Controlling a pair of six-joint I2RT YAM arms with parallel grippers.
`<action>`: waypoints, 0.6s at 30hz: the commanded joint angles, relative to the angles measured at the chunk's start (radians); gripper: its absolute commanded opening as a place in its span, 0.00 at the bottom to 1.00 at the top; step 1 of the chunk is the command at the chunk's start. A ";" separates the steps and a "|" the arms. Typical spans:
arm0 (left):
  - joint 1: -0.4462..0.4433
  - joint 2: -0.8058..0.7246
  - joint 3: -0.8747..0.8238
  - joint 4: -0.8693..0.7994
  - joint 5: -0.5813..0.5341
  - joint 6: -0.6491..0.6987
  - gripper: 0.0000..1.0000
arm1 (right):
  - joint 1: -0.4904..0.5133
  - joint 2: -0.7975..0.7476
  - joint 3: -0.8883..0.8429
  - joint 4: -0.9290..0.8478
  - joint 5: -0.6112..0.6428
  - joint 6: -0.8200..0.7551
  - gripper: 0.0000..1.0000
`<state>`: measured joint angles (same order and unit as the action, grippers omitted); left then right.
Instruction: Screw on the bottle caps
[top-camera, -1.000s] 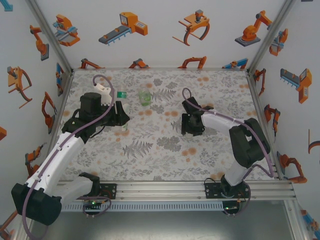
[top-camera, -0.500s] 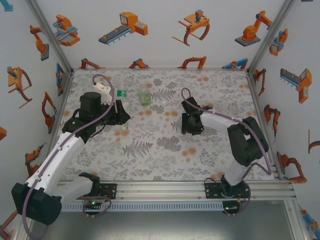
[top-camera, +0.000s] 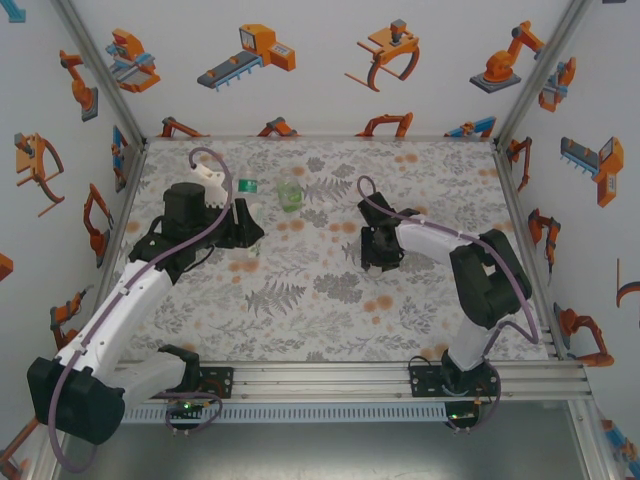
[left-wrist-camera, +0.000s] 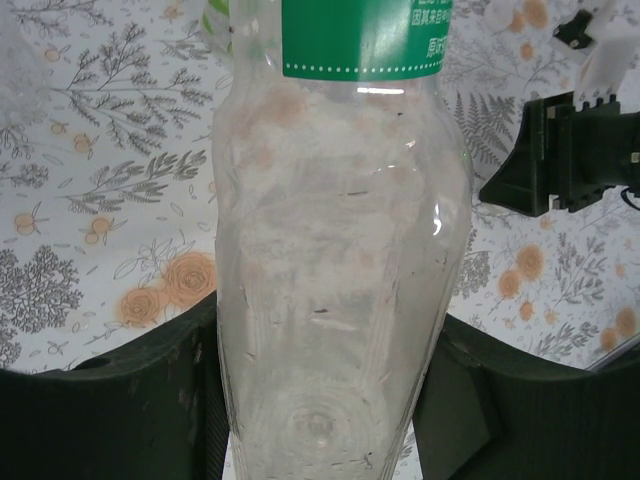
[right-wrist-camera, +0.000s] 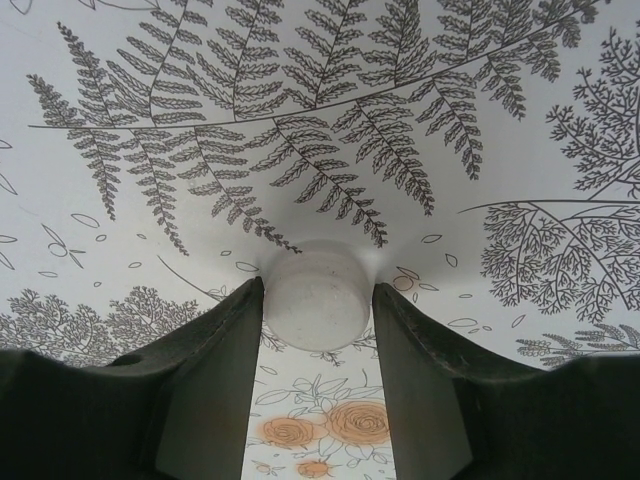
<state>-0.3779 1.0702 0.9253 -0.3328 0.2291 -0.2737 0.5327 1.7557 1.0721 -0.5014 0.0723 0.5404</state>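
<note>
Clear plastic makes up the tall bottle, and the flowery cloth shows right through it. It has a green label around its upper part. The left gripper has its two dark jaws pressed on the bottle's sides, low down, so it is pinching the bottle. A small green bottle stands on the table, just beyond the left gripper and toward the back wall. It is too small to tell what is in it. The right gripper is down at the cloth near the middle of the table, well apart from both bottles. A little white round cap sits on the cloth between its jaws, and the jaws are still part open, so they are not yet pinching it. The flowery cloth is bare in front of the cap and all around it. From above, a wide patch of cloth lies open between the two arms and down to the metal rail at the near edge. Walls with robot pictures stand close on the left, right and back.
</note>
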 joint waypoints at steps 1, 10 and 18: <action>0.005 -0.009 0.001 0.074 0.030 0.014 0.00 | 0.010 0.018 0.015 -0.060 0.009 -0.014 0.48; 0.004 -0.006 -0.009 0.042 0.050 0.019 0.00 | 0.016 0.030 0.052 -0.088 0.027 -0.060 0.48; -0.013 -0.022 -0.036 0.113 0.046 -0.028 0.00 | 0.016 0.047 0.060 -0.078 0.014 -0.066 0.47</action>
<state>-0.3813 1.0645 0.8936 -0.2630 0.2592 -0.2813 0.5423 1.7805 1.1049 -0.5545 0.0727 0.4946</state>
